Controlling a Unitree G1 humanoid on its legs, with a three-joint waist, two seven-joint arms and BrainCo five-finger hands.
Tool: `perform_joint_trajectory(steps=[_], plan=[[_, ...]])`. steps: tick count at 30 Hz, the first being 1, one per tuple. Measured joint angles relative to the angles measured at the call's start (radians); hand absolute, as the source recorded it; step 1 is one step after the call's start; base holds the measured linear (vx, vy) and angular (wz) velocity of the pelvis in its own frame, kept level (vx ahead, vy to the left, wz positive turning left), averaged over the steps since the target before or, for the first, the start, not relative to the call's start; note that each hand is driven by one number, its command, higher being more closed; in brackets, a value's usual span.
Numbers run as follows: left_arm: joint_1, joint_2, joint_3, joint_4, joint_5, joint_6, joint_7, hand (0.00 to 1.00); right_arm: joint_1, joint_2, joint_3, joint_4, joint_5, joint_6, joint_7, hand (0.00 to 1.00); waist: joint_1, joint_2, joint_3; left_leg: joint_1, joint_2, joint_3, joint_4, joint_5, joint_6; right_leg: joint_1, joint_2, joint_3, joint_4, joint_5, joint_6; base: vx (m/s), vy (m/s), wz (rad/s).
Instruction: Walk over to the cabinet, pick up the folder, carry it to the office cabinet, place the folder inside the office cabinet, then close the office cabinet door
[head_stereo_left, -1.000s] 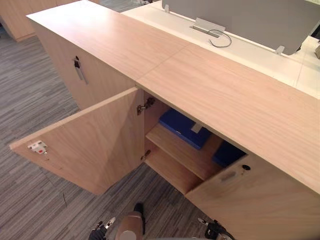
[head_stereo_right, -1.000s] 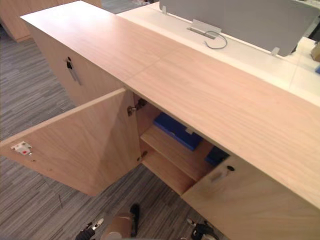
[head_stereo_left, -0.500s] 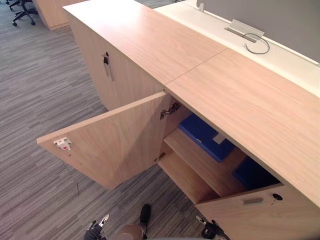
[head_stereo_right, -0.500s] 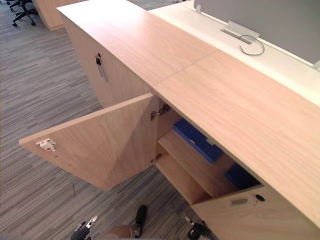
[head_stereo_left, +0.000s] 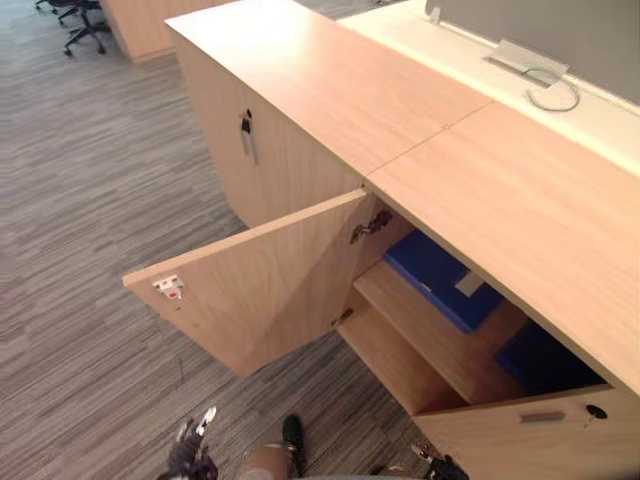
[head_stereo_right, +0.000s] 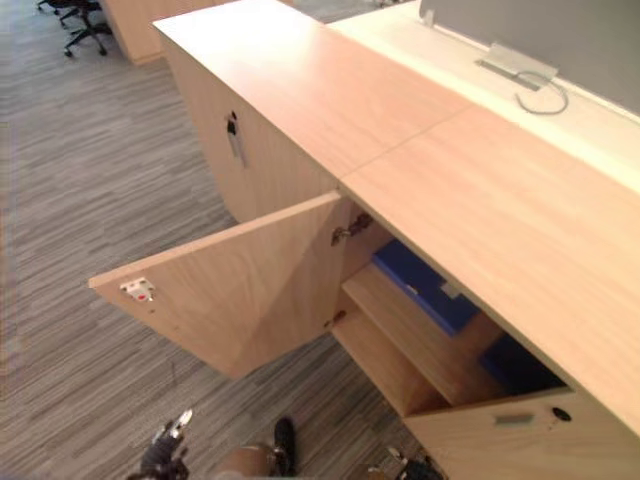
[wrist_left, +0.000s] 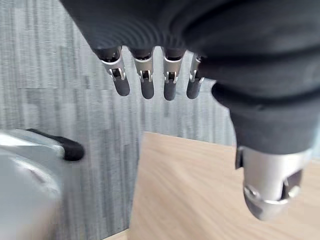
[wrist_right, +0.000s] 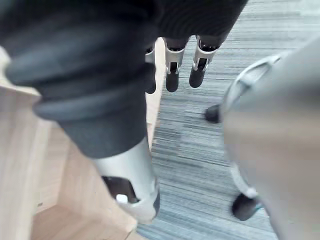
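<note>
Open cabinet door (head_stereo_left: 262, 288), blue folder (head_stereo_left: 437, 278) on shelf (head_stereo_left: 432, 340)

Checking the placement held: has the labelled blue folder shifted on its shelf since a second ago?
No. The folder lies equally near the hinge on its shelf; only the camera moved.

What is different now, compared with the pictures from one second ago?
Only the head camera has turned, so the office cabinet sits further right in the view. Nothing was grasped or released. The left door stays open, the blue folder stays on the shelf, and the left hand and right hand stay open, empty.
</note>
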Motion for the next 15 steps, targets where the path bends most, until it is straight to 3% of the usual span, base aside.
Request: perform_joint_trajectory(steps=[3,6,15], plan=[[-0.026,0.002,0.07,-0.005,0.045,0.008,-0.005,0.0,-0.003,-0.024,-0.03,-0.001,-0.039,0.006,0.004,0.0,-0.019,0.034,-0.007,0.035,-0.004,-0.011,-0.123,0.073,-0.016,-0.012,0.008,-0.008,-0.004,0.001,0.0,0.04,-0.044,0.05],[-0.033,0.008,0.126,-0.073,0.169,0.042,-0.002,0.0,0.008,-0.025,-0.055,-0.006,-0.078,0.021,0.018,0.0,-0.023,0.032,-0.013,0.057,0.001,0.004,-0.124,0.073,-0.015,-0.001,0.013,0.005,-0.015,-0.002,-0.004,-0.04,-0.032,-0.09],[-0.068,0.052,0.134,-0.385,0.529,0.103,0.046,0.0,0.026,-0.021,-0.014,-0.028,-0.117,0.032,0.052,0.0,-0.023,0.027,-0.015,0.115,0.015,0.069,-0.125,0.054,-0.017,0.031,0.029,0.07,-0.044,-0.003,-0.015,0.0,-0.022,-0.23]])
